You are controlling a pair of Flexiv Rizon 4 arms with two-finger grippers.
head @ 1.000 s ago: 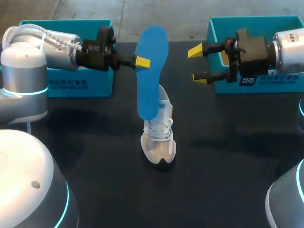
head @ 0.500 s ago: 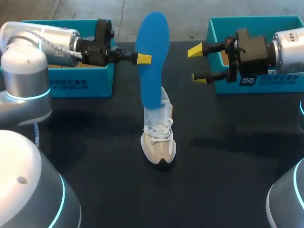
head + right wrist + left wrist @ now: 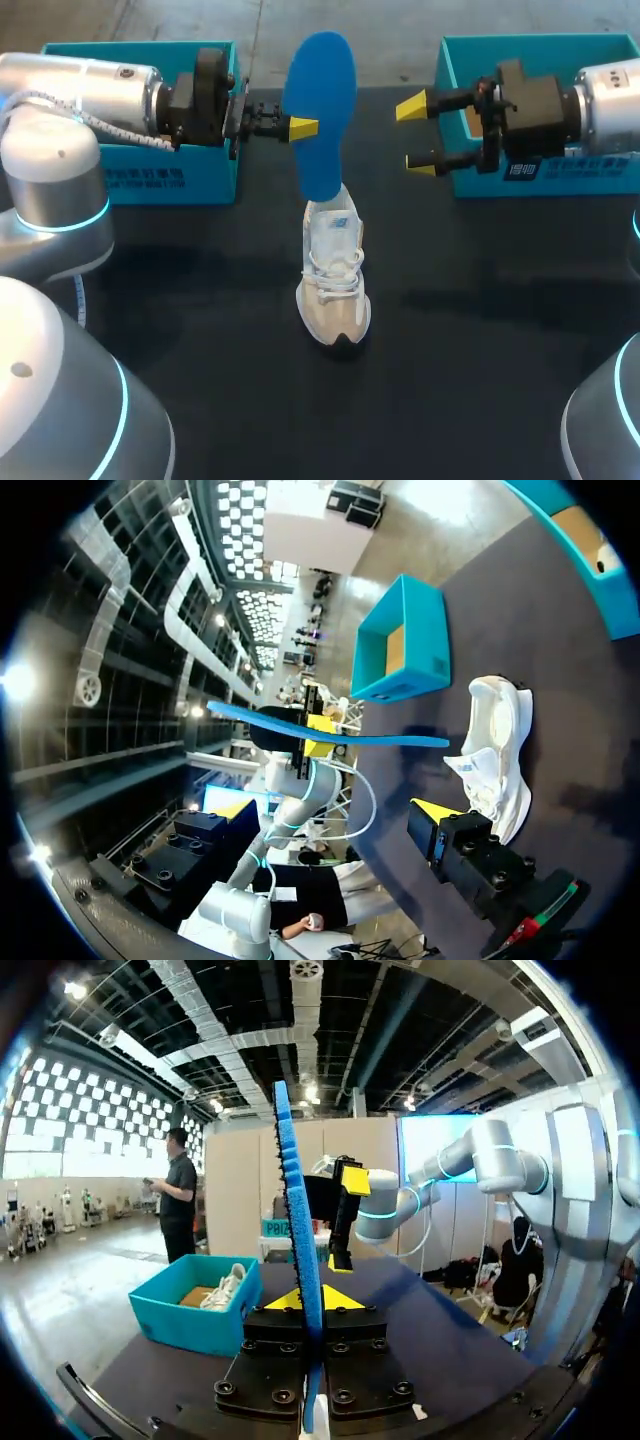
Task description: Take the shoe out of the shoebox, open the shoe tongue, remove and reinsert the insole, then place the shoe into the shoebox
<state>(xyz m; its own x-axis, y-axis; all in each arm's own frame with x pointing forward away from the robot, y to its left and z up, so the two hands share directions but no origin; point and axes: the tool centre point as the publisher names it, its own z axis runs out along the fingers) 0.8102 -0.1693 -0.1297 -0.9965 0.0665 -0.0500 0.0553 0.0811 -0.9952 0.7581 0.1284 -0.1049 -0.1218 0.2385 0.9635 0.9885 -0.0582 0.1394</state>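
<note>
Left pincer (image 3: 300, 127): clamped on blue insole (image 3: 320, 110), held upright. Shoe (image 3: 333, 280): below that pincer, on tabletop (image 3: 480, 330). Right pincer (image 3: 415, 135): wide, empty. Advice: align insole tip with shoe opening, lower slowly.

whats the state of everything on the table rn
insole: held on edge in the left claw, above the shoe
shoe: upright on the table, out of the boxes
left claw: shut on the insole
right claw: open, empty
left shoebox: open
right shoebox: open, holds a second shoe

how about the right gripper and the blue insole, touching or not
Apart. The head view shows bare table between the right gripper's open yellow tips and the blue insole.
</note>
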